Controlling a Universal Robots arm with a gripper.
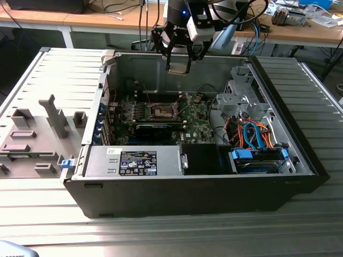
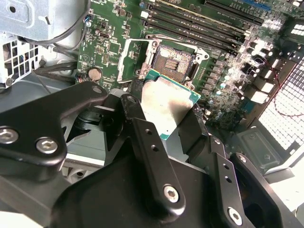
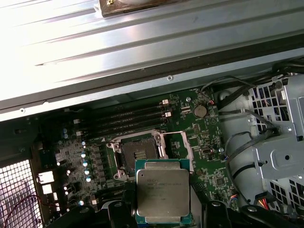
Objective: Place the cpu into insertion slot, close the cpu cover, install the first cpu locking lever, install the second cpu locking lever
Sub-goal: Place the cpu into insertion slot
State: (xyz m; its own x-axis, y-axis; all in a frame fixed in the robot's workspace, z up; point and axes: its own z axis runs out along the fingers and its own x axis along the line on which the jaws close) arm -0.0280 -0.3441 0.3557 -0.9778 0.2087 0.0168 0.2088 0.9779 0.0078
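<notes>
The cpu (image 3: 163,192), clamped flat in the tool (image 1: 178,67), hangs above the open insertion slot (image 3: 134,154); it likely must stay level and square.

The arm (image 1: 185,13) hangs from above with its wrist upright and the gripper (image 1: 178,67) pointing straight down. Its two black fingers (image 2: 142,137) press on opposite edges of the cpu (image 3: 162,190), which sits flat between the jaws, its metal top facing the wrist.
</notes>
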